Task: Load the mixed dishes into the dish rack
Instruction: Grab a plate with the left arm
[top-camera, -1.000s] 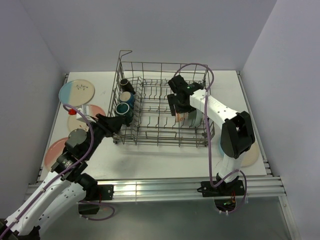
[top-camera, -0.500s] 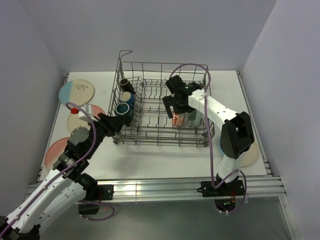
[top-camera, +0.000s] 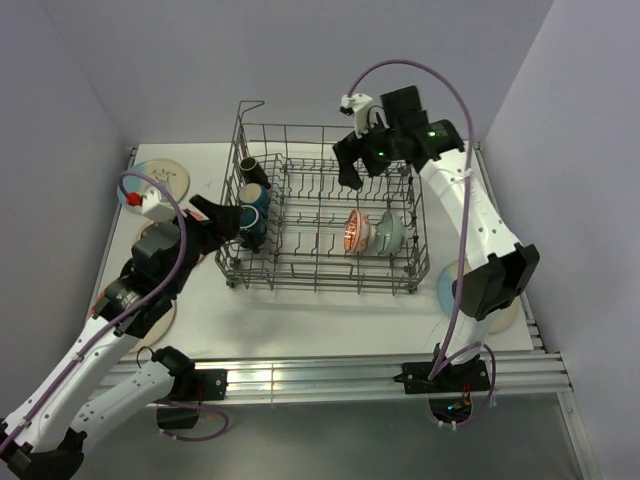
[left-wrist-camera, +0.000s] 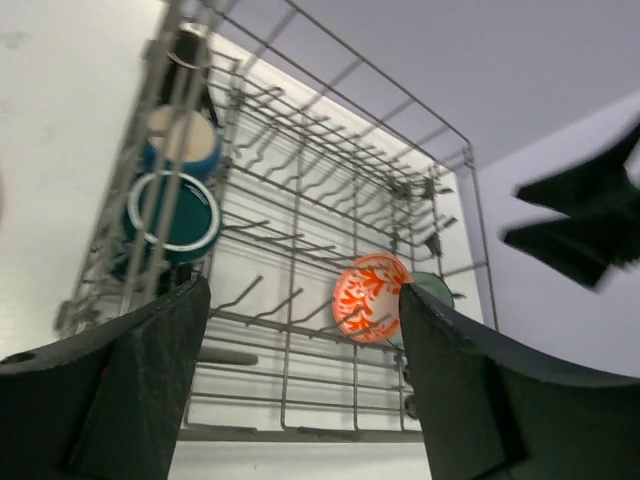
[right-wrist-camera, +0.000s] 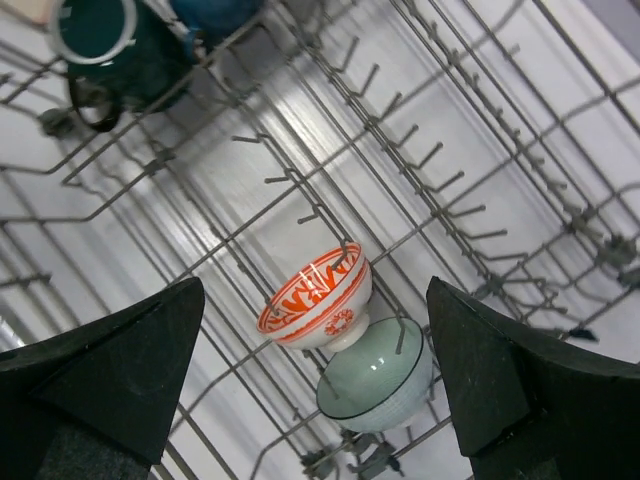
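The dish rack (top-camera: 300, 128) stands mid-table. Along its left side sit a black mug (top-camera: 247, 166), a blue mug (top-camera: 255, 193) and a teal-blue mug (top-camera: 248, 222). At its right end the orange-red bowl (top-camera: 358, 232) leans on tines against the pale green bowl (top-camera: 390, 232). My left gripper (top-camera: 215, 218) hovers open just outside the rack's left wall, near the teal-blue mug (left-wrist-camera: 172, 212), holding nothing. My right gripper (top-camera: 350, 168) hangs open high over the rack's back, looking down on the orange-red bowl (right-wrist-camera: 318, 298) and the pale green bowl (right-wrist-camera: 378, 375).
A light blue and cream plate (top-camera: 165, 172) lies at the far left, and pink plates (top-camera: 110, 300) lie partly under my left arm. Another bluish plate (top-camera: 448, 285) lies right of the rack beside my right arm's base. Grey walls close in on three sides.
My right gripper let go of the orange-red bowl and rose up and back out of the rack. My left gripper opened wider and drew up and away from the teal-blue mug.
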